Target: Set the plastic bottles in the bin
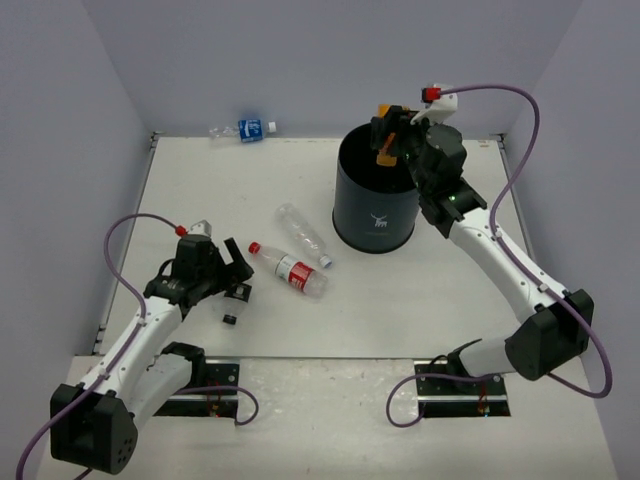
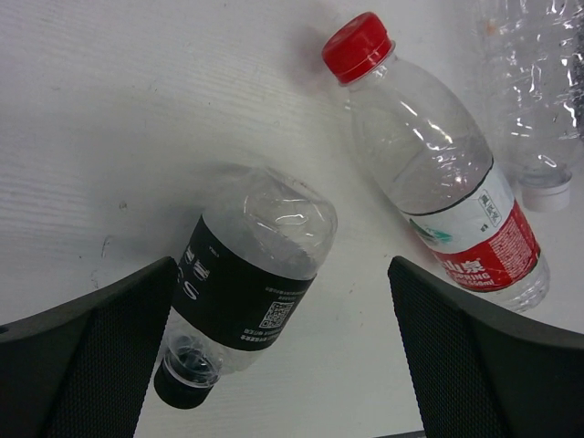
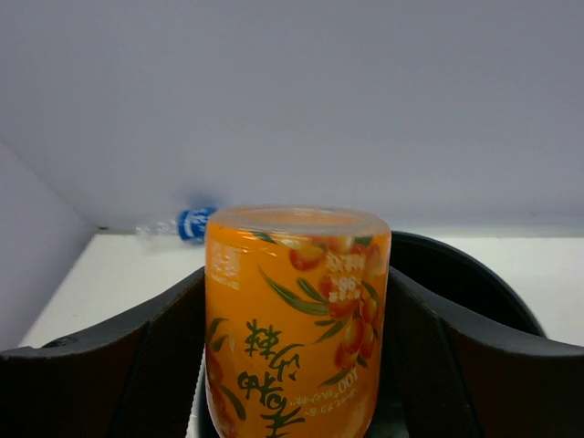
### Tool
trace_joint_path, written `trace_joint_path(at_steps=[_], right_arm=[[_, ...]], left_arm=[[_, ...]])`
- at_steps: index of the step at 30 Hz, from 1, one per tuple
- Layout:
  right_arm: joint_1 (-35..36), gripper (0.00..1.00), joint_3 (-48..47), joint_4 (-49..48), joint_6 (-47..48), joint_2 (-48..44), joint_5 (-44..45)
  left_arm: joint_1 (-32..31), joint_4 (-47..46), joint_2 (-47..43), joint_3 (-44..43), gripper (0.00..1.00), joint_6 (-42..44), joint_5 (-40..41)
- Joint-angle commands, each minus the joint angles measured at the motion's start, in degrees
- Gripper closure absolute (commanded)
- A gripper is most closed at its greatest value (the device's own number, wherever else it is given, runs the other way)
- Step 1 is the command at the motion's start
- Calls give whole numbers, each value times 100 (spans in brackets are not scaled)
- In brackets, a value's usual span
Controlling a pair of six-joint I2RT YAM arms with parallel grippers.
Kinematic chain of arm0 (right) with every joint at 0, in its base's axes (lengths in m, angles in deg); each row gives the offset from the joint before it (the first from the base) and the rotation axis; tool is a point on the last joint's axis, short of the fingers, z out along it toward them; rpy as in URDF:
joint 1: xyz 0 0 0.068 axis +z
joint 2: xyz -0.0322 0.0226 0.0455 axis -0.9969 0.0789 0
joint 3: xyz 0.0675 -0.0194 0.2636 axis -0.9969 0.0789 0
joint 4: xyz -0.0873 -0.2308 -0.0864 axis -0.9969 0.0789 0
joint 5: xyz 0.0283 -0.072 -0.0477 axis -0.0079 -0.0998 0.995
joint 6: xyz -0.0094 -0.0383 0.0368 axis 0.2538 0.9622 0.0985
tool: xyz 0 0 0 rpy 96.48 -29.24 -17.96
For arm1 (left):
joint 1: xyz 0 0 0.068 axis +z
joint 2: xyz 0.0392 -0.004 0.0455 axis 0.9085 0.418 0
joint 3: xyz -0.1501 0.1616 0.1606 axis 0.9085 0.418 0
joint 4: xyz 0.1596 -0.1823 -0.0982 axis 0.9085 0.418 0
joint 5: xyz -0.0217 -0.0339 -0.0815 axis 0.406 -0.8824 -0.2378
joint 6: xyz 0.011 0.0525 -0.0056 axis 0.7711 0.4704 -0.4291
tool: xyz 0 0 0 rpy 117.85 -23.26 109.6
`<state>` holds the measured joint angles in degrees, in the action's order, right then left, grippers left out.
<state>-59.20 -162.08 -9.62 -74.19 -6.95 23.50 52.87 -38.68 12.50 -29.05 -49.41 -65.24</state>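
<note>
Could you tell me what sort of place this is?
Probably a robotics lab test cell: left arm and right arm bolted to a white table, plain walls around it, loose bottles and a black bin as props.

White arm links (image 1: 500,262), black joints (image 1: 545,345), purple cables (image 1: 533,130), black textured fingers (image 2: 91,365).

Bottle (image 1: 386,152) seemingly above bin (image 1: 372,222), far bottle (image 1: 250,129) back-left.

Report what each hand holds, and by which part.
The right hand is letting go of an orange drink bottle it held by its labelled sides, over the bin. The left hand holds nothing: it is open over the black-labelled bottle.
</note>
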Motion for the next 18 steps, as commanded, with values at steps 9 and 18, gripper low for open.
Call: trace_joint_path(at_steps=[9, 18], right_arm=[[-175, 1, 132, 496, -622, -438, 13], [-176, 1, 860, 1088, -1425, -1363, 501]], left_arm=[[-23, -375, 207, 365, 0, -132, -394], [-23, -563, 519, 383, 0, -115, -540]])
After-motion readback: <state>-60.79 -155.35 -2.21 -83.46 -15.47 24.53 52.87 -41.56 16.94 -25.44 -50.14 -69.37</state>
